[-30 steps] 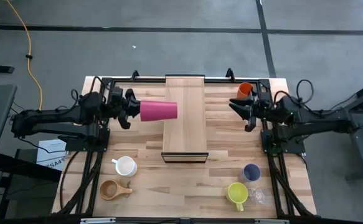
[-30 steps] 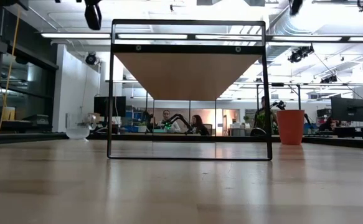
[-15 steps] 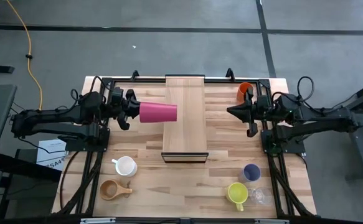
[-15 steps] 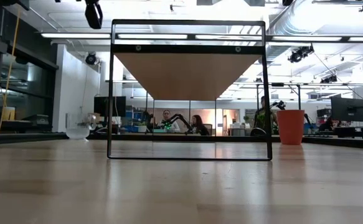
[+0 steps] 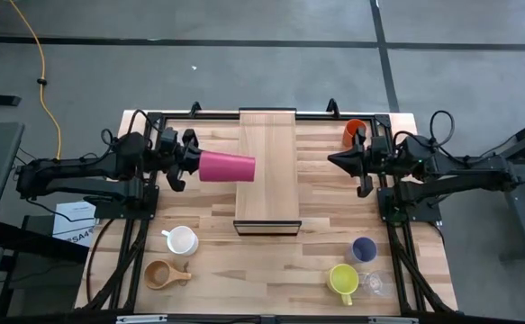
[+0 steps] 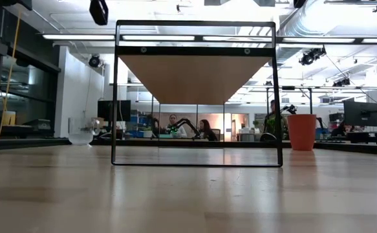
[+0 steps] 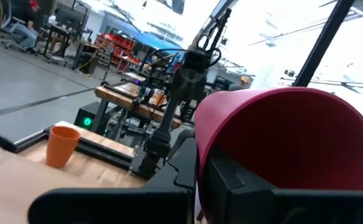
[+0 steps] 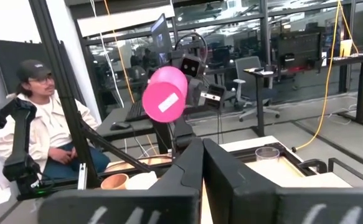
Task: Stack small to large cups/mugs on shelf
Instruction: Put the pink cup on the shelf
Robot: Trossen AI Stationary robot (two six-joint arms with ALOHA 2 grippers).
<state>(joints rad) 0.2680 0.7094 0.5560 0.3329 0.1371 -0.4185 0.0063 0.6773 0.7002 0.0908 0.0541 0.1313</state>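
Left claw (image 5: 190, 161) is pinching the pink tumbler (image 5: 227, 166) lying sideways, shelf (image 5: 267, 162) at three o'clock; right claw (image 5: 337, 161) pressed together, empty.

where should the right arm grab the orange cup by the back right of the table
Judging from the high view, the orange cup stands upright with its mouth open, beside the right gripper, which is shut and empty. It has no handle, so grip the plain wall just below the rim, coming from above or from the right arm's side, with the fingers opened first.
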